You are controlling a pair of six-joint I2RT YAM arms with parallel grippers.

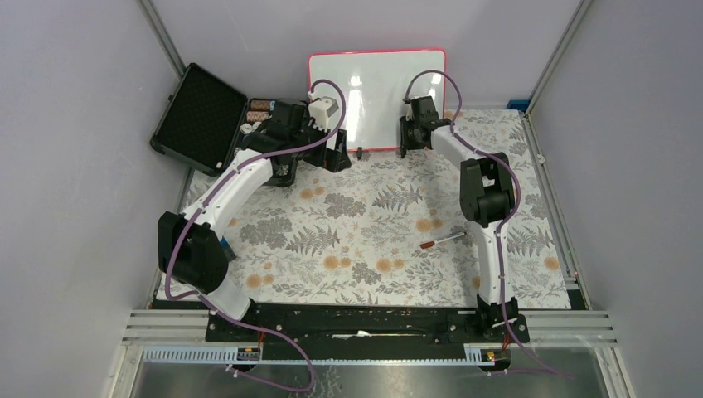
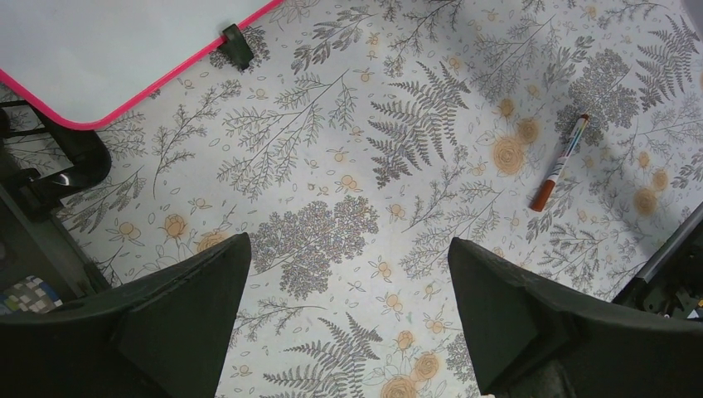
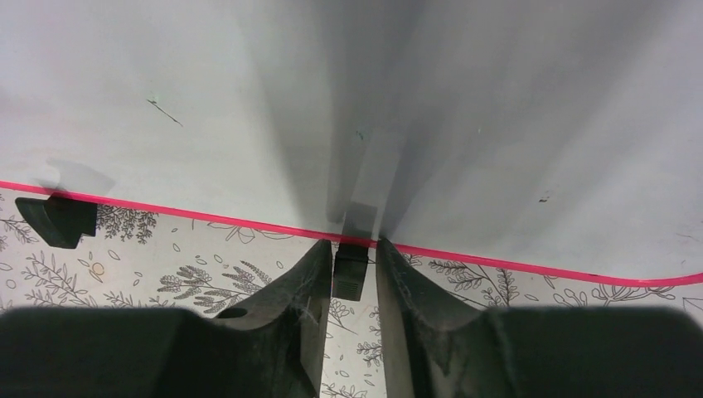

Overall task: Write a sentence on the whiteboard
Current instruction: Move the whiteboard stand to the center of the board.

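Whiteboard (image 1: 377,83) stands at your 12 o'clock, at the far edge of the desk (image 1: 373,207). It is propped nearly upright, with its pink-red rim along the floral cloth. Its glossy face shows white, with only a few faint specks in your right wrist view.

Your right claw (image 3: 353,246) is down at the whiteboard's lower rim, toward 1 o'clock. Its two fingers are drawn close together and pressed to either side of a small black clip foot (image 3: 351,274). A second clip foot (image 3: 58,220) sits along the same rim, off at 9 o'clock from the one you are pinching.

Your left claw (image 2: 348,245) is near the board's lower left corner, around 11 o'clock on the desk. Its fingers are spread wide apart above the bare cloth and grip nothing.

A white-barrelled marker (image 2: 559,162) with an orange-red end lies flat on the cloth. It is at about 4 o'clock from the desk's middle, well apart from both claws, and just beside your right arm's forearm in the top view.

An open black case (image 1: 199,116) rests tilted at 10 o'clock, off the left corner of the cloth.
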